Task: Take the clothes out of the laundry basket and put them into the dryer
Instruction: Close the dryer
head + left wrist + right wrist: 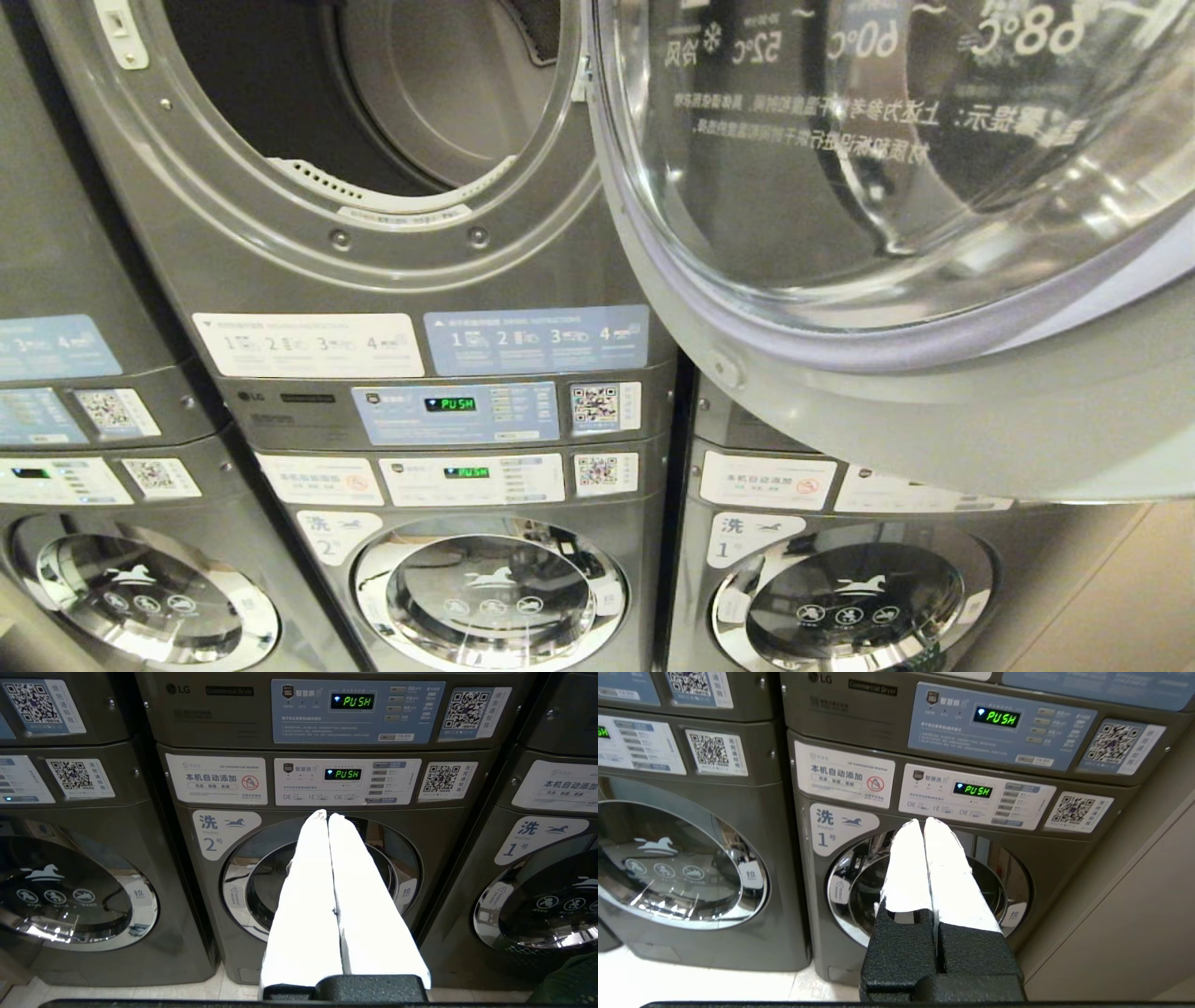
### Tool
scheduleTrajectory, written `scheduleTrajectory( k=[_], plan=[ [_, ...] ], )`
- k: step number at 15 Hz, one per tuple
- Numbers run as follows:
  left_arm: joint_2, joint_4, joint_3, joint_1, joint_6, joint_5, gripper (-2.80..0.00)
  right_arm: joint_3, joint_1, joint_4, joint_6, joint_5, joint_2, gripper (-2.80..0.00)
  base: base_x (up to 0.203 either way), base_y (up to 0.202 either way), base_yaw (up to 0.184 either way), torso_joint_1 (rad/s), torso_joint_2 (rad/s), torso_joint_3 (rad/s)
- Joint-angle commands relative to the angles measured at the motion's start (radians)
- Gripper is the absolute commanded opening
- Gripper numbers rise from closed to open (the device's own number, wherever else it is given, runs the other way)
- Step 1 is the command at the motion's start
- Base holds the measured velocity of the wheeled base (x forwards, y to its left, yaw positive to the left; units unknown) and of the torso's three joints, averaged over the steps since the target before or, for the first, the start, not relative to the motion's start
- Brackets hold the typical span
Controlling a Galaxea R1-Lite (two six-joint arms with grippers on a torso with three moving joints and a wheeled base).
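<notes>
The dryer of the tower marked 2 stands with its round door swung fully open toward the robot's right, the glass showing white temperature figures and garment icons in mirror writing. Its drum opening is dark, and no fabric can be seen inside. Below the opening sit two instruction stickers, then a control panel whose green display reads PUSH.

Neither arm appears in the head view. Both hang lower down, in front of the washers beneath, well below the open drum.

The left gripper points at the washer labelled 2, directly under the dryer. Its two white fingers are pressed together along their whole length, clenched on nothing and touching nothing.

The right gripper points at the neighbouring washer labelled 1, beside a beige wall. Its white fingers are likewise pressed tight together, with nothing between them and clear of the machine.

At the edge of the left wrist view, low on the floor before washer 1, a dark green corner shows; it may be the laundry basket, but too little is visible to be sure. The clothes cannot be seen in any view.
</notes>
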Motion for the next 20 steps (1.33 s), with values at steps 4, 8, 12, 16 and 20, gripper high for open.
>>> scheduleTrajectory(
  k=[4, 8, 12, 16, 20],
  plan=[
    [-0.002, 0.0, 0.0, 0.0, 0.0, 0.0, -2.8, 0.0, 0.0, 0.001, -0.001, 0.0, 0.0, -2.8, 0.0, 0.0, 0.0, 0.003, 0.0, 0.197],
    [-0.002, 0.0, 0.0, 0.0, 0.0, 0.0, -2.8, -0.113, 0.0, -0.008, -0.013, 0.01, 0.008, -2.8, 0.0, 0.0, 0.0, -0.001, 0.0, 0.202],
    [0.0, 0.0, 0.0, 0.0, 0.0, 0.0, -2.8, -0.38, 0.001, -0.01, 0.054, 0.042, 0.266, -2.8, 0.0, 0.0, 0.0, 0.004, 0.0, 0.079],
    [0.0, 0.0, 0.0, 0.0, 0.001, 0.0, -2.8, -0.559, 0.001, -0.132, 0.125, 0.136, 0.576, -2.8, 0.0, 0.0, 0.0, 0.0, 0.0, 0.0],
    [0.0, 0.0, 0.0, 0.0, 0.0, -0.001, -2.8, -0.609, 0.002, -0.411, 0.138, 0.291, 0.822, -2.8, 0.0, 0.0, 0.0, 0.0, 0.0, 0.0]
  ],
)
